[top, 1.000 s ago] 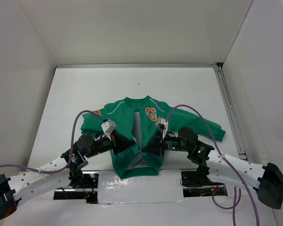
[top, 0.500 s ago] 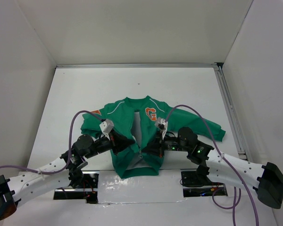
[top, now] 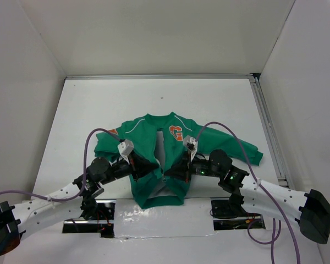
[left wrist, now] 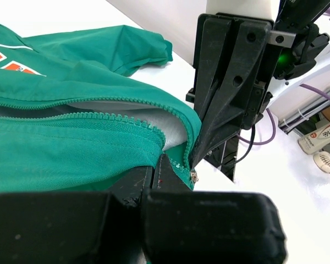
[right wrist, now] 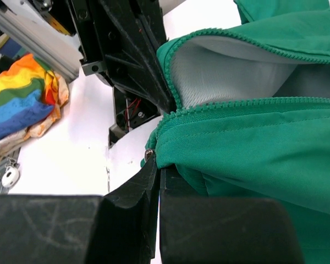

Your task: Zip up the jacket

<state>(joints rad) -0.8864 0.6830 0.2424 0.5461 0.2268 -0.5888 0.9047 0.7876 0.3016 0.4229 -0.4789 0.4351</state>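
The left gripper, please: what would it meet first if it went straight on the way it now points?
Past the jacket edge the left gripper pinches, probably the right gripper, close ahead; depth unclear.

Seen from my wrist:

1. My right gripper (right wrist: 157, 169): two black fingers (right wrist: 129, 192) pressed together, pinching the corner of the lower front edge.
2. The jacket (right wrist: 253, 148): green, filling my right side. The two front edges lie apart, each lined with green zipper teeth (right wrist: 236, 104), and the light grey lining (right wrist: 225, 69) shows in the gap.
3. Small metal piece (right wrist: 149, 155): sits at the end of the lower teeth, just above my fingertips. Too small to identify.
4. Left gripper (right wrist: 166, 105): black, facing me, its tips drawn together on the upper front edge.
5. Table (right wrist: 71, 159): white, to my left.
6. Rainbow-striped cloth (right wrist: 19, 107): crumpled, far left, well apart from the jacket.
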